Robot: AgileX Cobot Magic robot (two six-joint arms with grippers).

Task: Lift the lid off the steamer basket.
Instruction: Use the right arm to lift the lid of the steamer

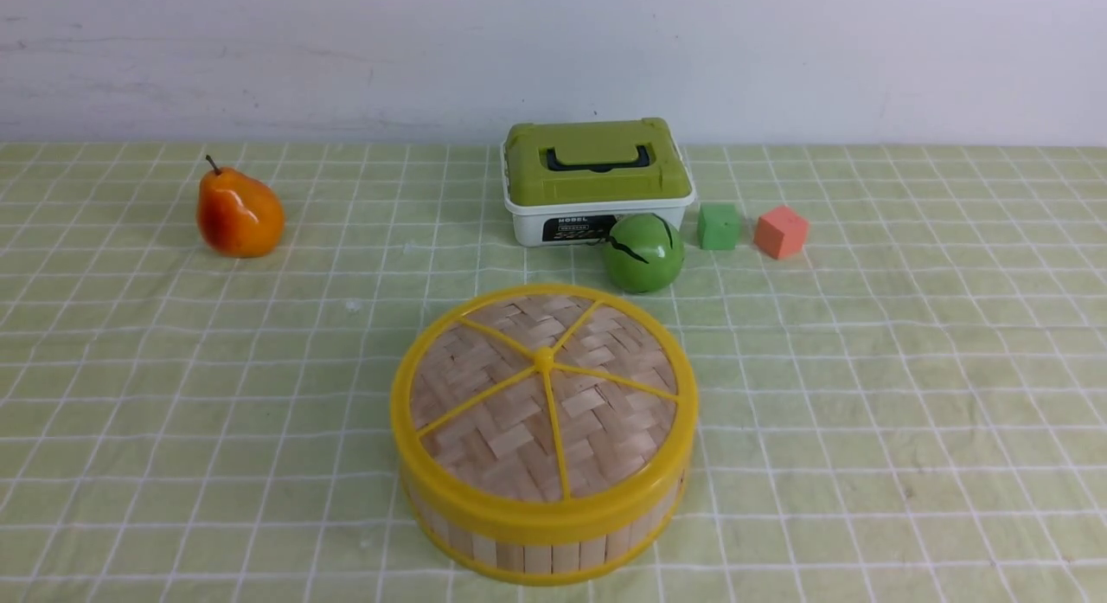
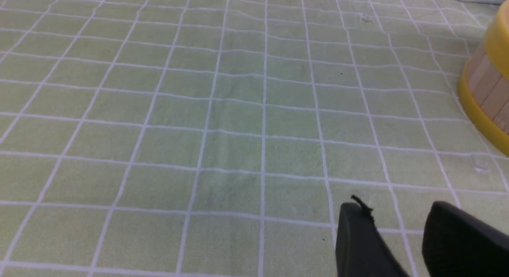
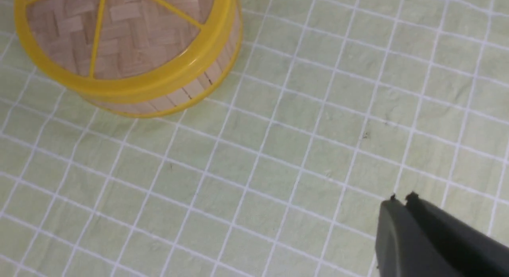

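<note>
Beside the steamer basket (image 1: 536, 542), its lid (image 1: 519, 413) sitting untouched, the right gripper (image 3: 401, 199) is hovering pinched together and empty, the left gripper (image 2: 395, 209) parted, seemingly awaiting approach.

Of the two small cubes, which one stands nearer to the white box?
The green cube: it stands closer to the white box, while the pink-orange cube sits beyond it.

A table draped in pale green cloth with a white grid (image 1: 908, 395) carries a round steamer basket of pale wooden slats with yellow plastic rims (image 1: 536, 551) near its front centre. From the basket, an orange-yellow pear (image 1: 239, 214) lies at ten o'clock and a white plastic box with a green lid (image 1: 597, 175) at twelve. A round green fruit (image 1: 643, 252), a small green cube (image 1: 719, 227) and a salmon-pink cube (image 1: 781, 232) range from one to two o'clock.
</note>
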